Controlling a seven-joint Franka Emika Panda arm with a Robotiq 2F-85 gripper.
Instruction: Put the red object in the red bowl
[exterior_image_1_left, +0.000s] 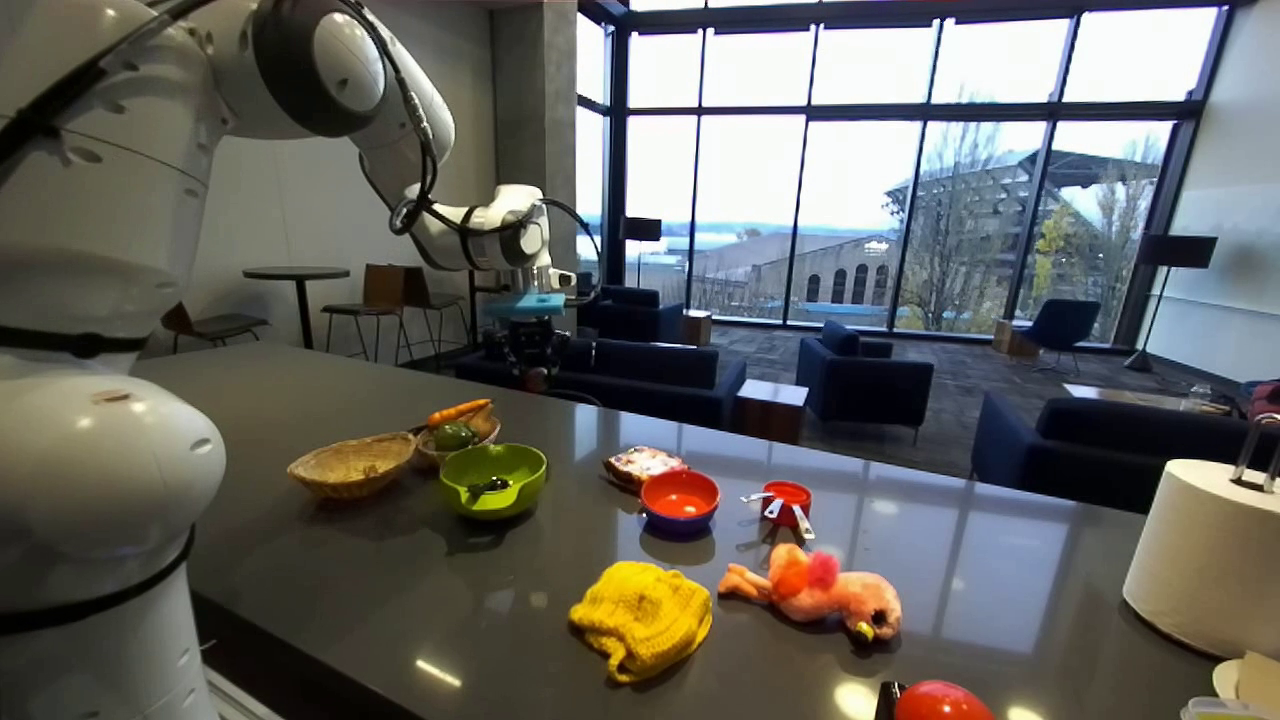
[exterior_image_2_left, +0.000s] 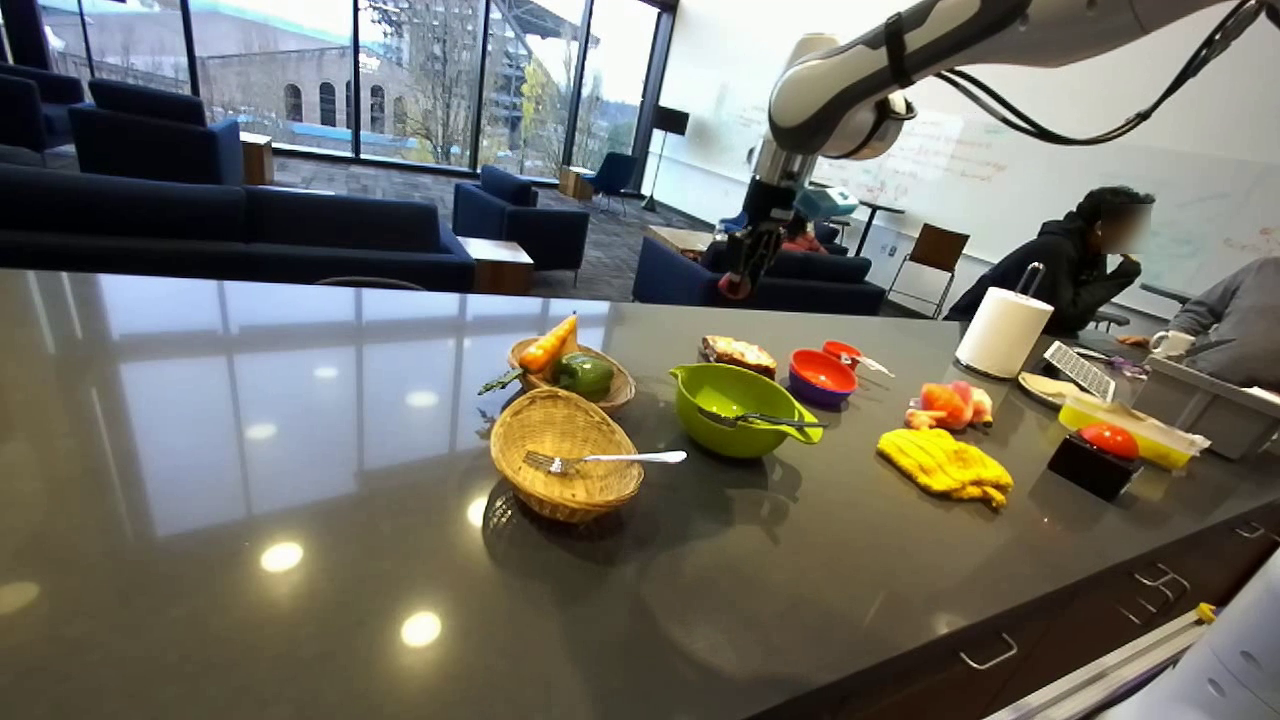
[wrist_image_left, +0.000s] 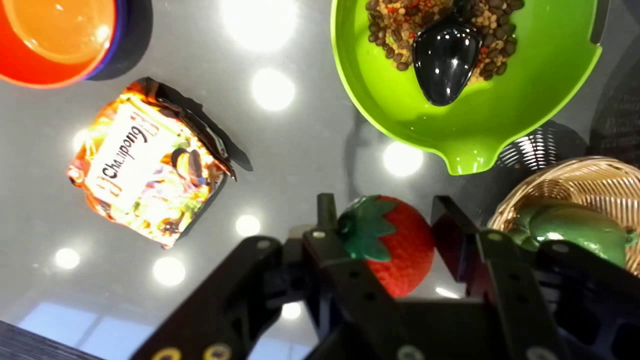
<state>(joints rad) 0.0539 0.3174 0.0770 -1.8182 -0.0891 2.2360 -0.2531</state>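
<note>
Gripper (wrist_image_left: 386, 217), wrist view: fingers clamped on red strawberry (wrist_image_left: 406, 245) (task obj.), held well above counter (wrist_image_left: 290, 165), prob. for clearance over printed pkt. (wrist_image_left: 150, 170) en route to red bowl (wrist_image_left: 27, 67), just beside pkt.

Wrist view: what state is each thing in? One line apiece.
Jaws: closed on the red strawberry.
Red strawberry: held aloft, not yet in the red bowl.
Red bowl: upright, nothing visible inside.
Green bowl: upright, holding dark beans and a black spoon.
Wicker basket: upright, holding green produce, partly out of frame.
Food packet: lying label up; sealed or open, cannot tell.
</note>
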